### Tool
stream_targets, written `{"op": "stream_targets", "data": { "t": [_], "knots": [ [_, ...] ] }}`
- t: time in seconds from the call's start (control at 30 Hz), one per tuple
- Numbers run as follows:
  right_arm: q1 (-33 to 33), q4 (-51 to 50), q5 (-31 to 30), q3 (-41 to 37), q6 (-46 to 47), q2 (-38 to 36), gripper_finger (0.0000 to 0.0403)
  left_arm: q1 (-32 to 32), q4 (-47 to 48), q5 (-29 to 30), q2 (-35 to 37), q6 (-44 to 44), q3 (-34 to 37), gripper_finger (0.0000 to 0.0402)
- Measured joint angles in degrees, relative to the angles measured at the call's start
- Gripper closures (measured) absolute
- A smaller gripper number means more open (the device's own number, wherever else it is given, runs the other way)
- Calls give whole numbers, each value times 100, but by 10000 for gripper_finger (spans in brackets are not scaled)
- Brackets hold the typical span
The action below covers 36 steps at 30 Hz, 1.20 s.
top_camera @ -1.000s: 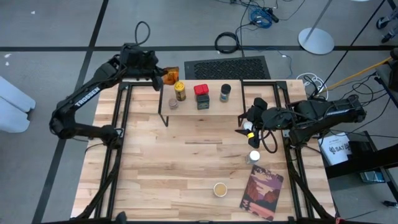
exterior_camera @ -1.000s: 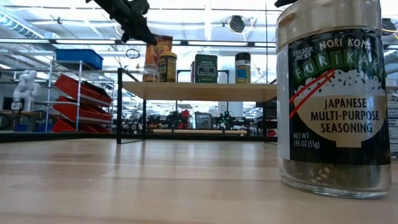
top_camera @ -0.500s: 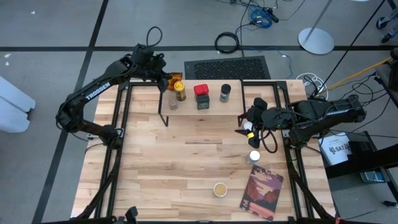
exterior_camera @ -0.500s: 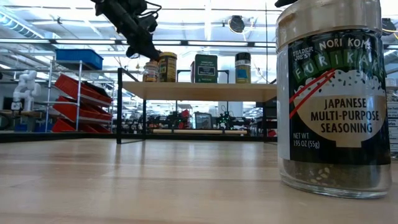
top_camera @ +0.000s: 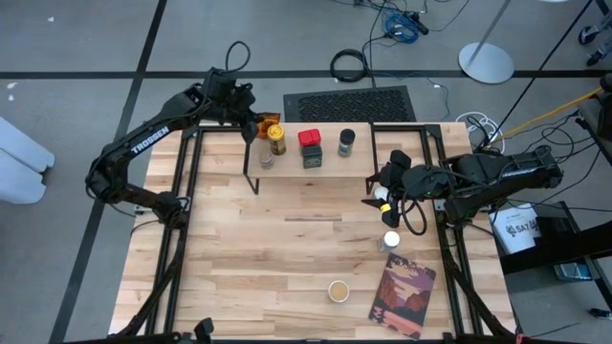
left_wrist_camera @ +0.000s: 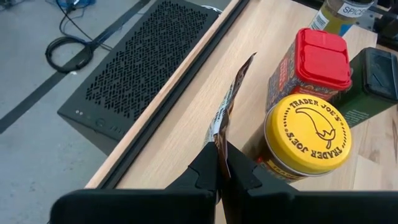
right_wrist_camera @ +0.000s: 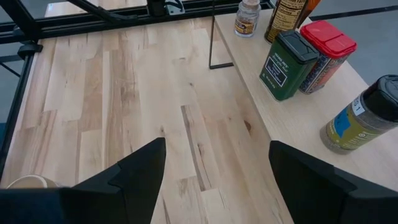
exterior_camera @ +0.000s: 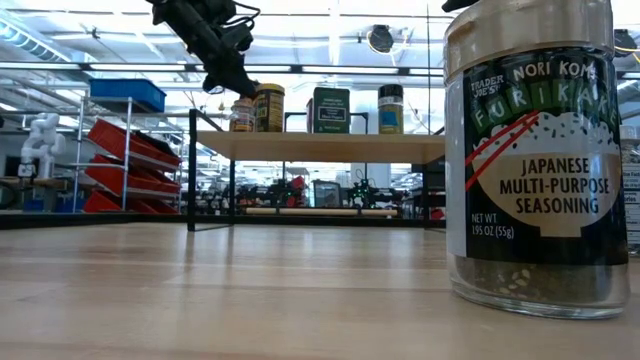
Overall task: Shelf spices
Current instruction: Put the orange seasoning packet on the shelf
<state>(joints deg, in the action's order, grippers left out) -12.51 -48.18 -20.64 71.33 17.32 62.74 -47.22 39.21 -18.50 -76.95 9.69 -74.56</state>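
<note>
My left gripper (top_camera: 254,119) is over the far left end of the shelf (top_camera: 325,164) and is shut on a thin orange packet (top_camera: 272,120). The packet stands behind a yellow-lidded jar (left_wrist_camera: 308,134). A small jar (top_camera: 266,160), a red-topped tin (top_camera: 309,138), a green tin (top_camera: 313,158) and a black-topped jar (top_camera: 346,143) stand on the plank. My right gripper (top_camera: 381,183) is open at the shelf's right end, and nothing shows between its fingers (right_wrist_camera: 143,165). A yellow-topped jar (top_camera: 382,197) shows right beside it; whether they touch, I cannot tell. My left gripper pinches the orange packet between its two fingers at the near edge (left_wrist_camera: 218,138). The packet shows edge-on and runs away from the fingers along the far side of the yellow-lidded jar. Its lower edge is hidden, so whether it rests on the plank cannot be told.
A white-topped jar (top_camera: 390,240), a tan-topped jar (top_camera: 338,290) and a picture-covered book (top_camera: 402,296) sit on the table's near right part. A furikake jar (exterior_camera: 535,160) stands close in the low view. The table's left and middle boards (top_camera: 239,248) are bare. A black grille (left_wrist_camera: 143,68) lies beyond the far edge.
My left gripper has moved down. It has carried the orange packet from above the shelf's left end to behind the yellow-lidded jar. In the low view the packet has sunk out of sight behind the jars. The gripper has kept still for the last half second.
</note>
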Motion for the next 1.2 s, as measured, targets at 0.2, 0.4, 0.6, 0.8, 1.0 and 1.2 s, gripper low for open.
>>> {"op": "stream_targets", "data": {
  "t": [0.2, 0.4, 0.6, 0.8, 1.0, 1.2],
  "knots": [
    [0, -2, -2, 0, -4, 0, 129, 0, 43, 0, -2, 20, 0, 390],
    [0, -2, 0, 0, -22, 0, 129, 0, 47, 0, -7, 18, 0, 389],
    [0, -2, -2, 0, -24, 0, 129, 0, 95, -147, -9, 25, 0, 388],
    [0, 4, 0, 0, -46, 0, 129, 0, 79, -142, -55, 14, 0, 388],
    [0, 9, -1, 0, -87, -2, 129, 53, 46, -157, -286, -12, -2, 388],
    [0, 11, 0, 0, -89, -2, 129, 87, -12, -151, -337, -8, -4, 388]
  ]
}}
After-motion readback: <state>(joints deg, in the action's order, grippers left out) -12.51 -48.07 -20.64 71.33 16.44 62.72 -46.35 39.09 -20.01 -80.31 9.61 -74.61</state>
